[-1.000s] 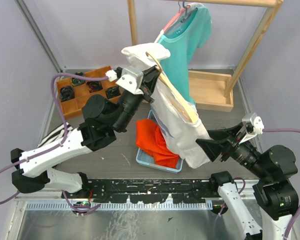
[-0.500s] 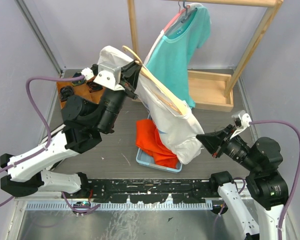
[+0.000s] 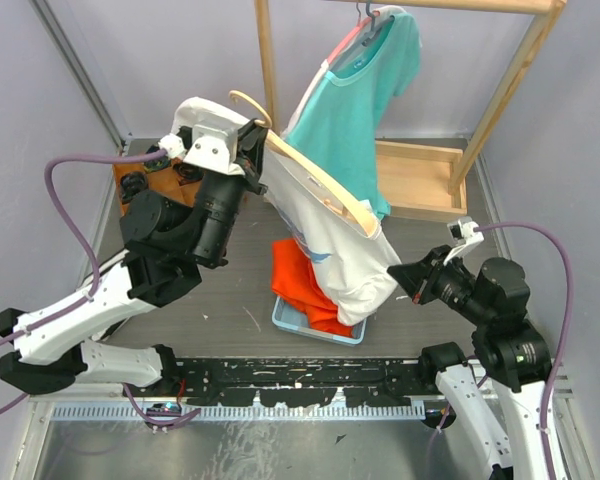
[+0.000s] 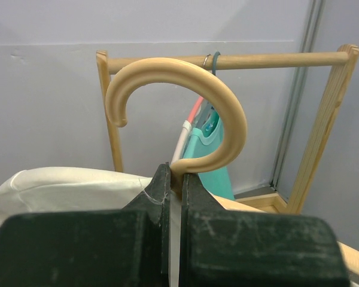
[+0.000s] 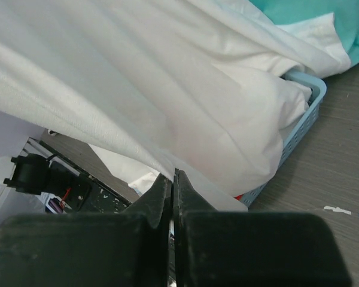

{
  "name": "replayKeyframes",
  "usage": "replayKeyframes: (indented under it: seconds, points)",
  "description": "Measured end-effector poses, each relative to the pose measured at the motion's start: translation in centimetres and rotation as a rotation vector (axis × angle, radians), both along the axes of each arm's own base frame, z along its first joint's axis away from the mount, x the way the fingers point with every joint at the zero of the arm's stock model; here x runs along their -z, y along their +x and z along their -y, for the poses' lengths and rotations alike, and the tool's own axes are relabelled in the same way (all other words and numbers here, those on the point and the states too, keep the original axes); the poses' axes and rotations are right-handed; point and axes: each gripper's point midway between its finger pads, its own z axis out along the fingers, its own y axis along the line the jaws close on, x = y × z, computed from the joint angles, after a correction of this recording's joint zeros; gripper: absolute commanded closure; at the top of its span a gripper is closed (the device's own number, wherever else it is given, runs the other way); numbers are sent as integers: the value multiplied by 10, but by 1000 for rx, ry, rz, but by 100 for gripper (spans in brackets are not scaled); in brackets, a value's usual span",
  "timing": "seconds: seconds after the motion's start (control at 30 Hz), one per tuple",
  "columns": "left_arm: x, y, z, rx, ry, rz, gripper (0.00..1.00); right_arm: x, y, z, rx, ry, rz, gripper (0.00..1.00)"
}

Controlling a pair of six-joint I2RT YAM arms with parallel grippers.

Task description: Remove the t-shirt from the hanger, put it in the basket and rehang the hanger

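Looking down from the top camera, I see my left pincer [image 3: 256, 150] raised high and clamped shut on the wooden hanger [image 3: 325, 185]. Its wrist view shows the two fingers pressed tight on the neck just below the curved hook [image 4: 224, 113], which arches above the tips. The white t-shirt [image 3: 330, 240] is on that hanger. One shoulder is bunched right under and behind the left pincer, and the rest drapes away from it, down and to the right along the tilted hanger arm. My right pincer [image 3: 405, 280] sits low, at the far bottom corner of the shirt. Its jaws are closed. In the right wrist view the hem runs straight into the fingertips [image 5: 165, 182], so it seems to be nipping the edge, though the bite is thin and I can barely make out the cloth between the pads. White fabric [image 5: 137, 89] fills nearly all the frame above those tips. A small blue mark [image 3: 320, 255] shows on the shirt's front, too small for me to read. Beneath the hanging shirt, between the two pincers, a blue basket [image 3: 292, 318] rests on the table [image 3: 230, 300] with red cloth [image 3: 300, 275] piled in it. Beyond the left pincer a teal t-shirt [image 3: 355, 110] hangs on the wooden rack [image 3: 266, 50], and a shallow wooden tray [image 3: 420, 180] lies at the rack's foot, well beyond the right pincer.
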Motion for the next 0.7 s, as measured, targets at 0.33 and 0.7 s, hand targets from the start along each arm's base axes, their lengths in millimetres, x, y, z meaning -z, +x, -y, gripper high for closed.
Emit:
replayKeyframes:
  seconds: [0.33, 0.7]
  points:
    - [-3, 3, -13, -34, -13, -3, 100, 25, 15, 0, 36, 13, -71, 99]
    - [5, 3, -7, 8, -13, -29, 100, 15, 18, 5, 68, 5, -28, 50]
